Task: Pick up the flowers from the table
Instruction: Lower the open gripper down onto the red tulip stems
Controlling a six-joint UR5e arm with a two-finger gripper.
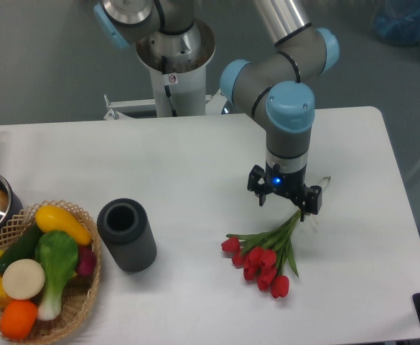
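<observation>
We see our black two-finger hand (pixel 285 200) poised just above the smooth white tabletop surface (pixel 195 158), its blue light facing the camera, right over the stem end of the small bunch of red tulips with thin green stems (pixel 267 251). The flowers lie flat on the surface toward its near right part, buds pointing to the front and stems running up and back under the hand. From this view we can tell that the fingers are spread, but not whether they touch the stems.

We judge the step in hand to be lining up on the stems for the grasp. To do it well, we would want the fingers to straddle the gathered stems where they bunch tightly, set crosswise to the line of the stems so that all of them fall between the pads. We would come down until the tips nearly meet the surface, close gently, since thin stems crush and slip, and lift straight up so that the heavier bud end hangs without swinging.

Well apart to the left stand a dark grey ribbed cylindrical cup (pixel 127 234) and a wicker basket of vegetables (pixel 87 291); neither is in our way.
</observation>
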